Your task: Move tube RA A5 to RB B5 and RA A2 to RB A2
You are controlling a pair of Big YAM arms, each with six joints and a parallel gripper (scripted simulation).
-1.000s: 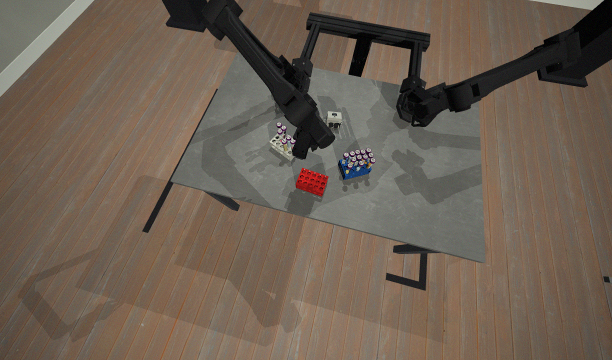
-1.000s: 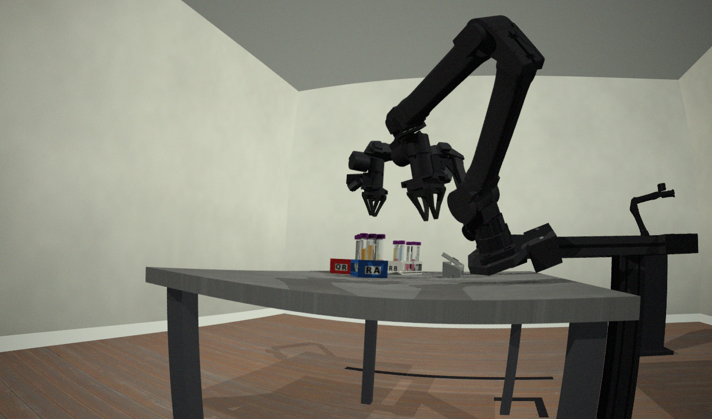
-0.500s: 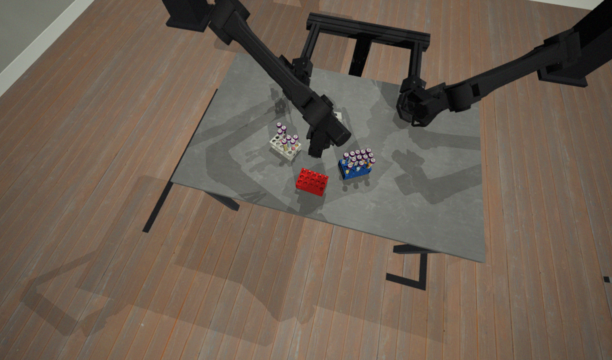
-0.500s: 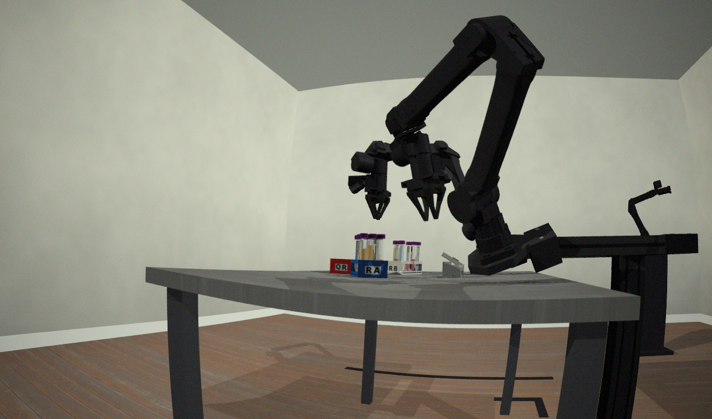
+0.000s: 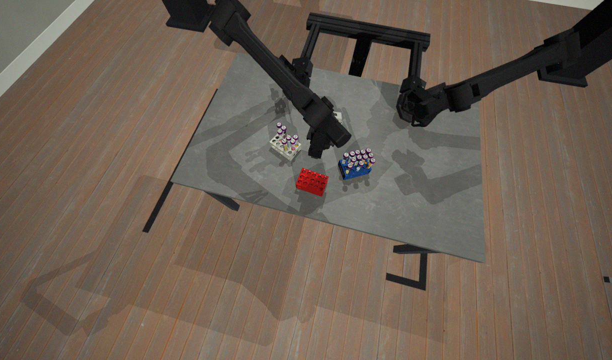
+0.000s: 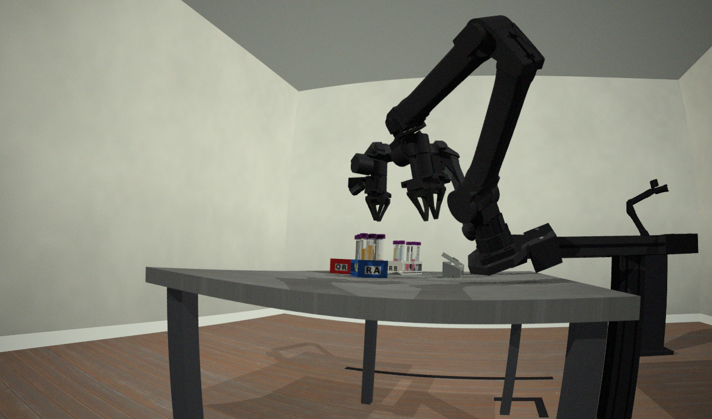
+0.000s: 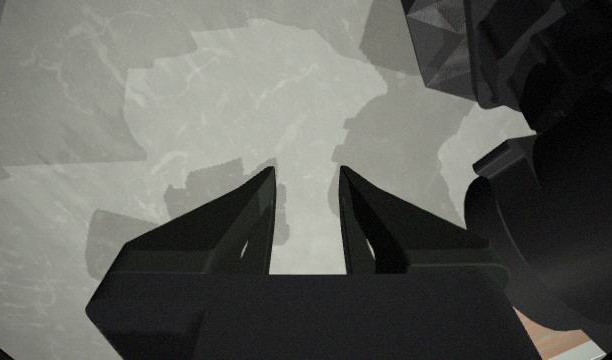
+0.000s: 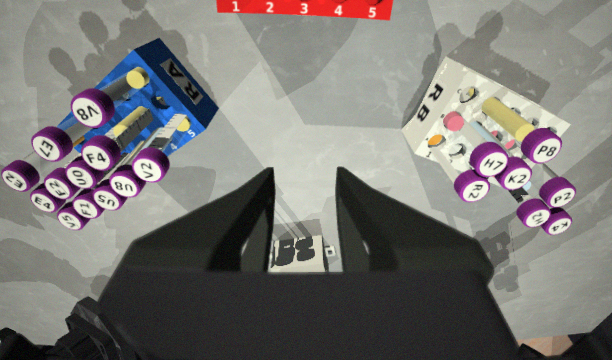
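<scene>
The blue rack RA (image 5: 349, 173) (image 6: 371, 269) (image 8: 186, 95) holds several purple-capped tubes; the one capped V2 (image 8: 151, 164) stands at its column 5 end. The white rack RB (image 5: 283, 150) (image 6: 395, 268) (image 8: 426, 115) holds several tubes too, among them P8 (image 8: 541, 146) and H7 (image 8: 488, 159). My right gripper (image 5: 314, 154) (image 6: 377, 209) (image 8: 305, 179) hangs high between the two racks, a little open and empty. My left gripper (image 5: 415, 120) (image 6: 427, 209) (image 7: 307, 178) hangs high over bare table away from the racks, a little open and empty.
A red rack QR (image 5: 312, 181) (image 6: 340, 266) (image 8: 306, 7) with empty wells stands in front of the two racks. The small grey DONE button box (image 5: 339, 116) (image 6: 452, 268) (image 8: 296, 250) sits behind the spot under my right gripper. All stand on the grey table (image 5: 411, 214).
</scene>
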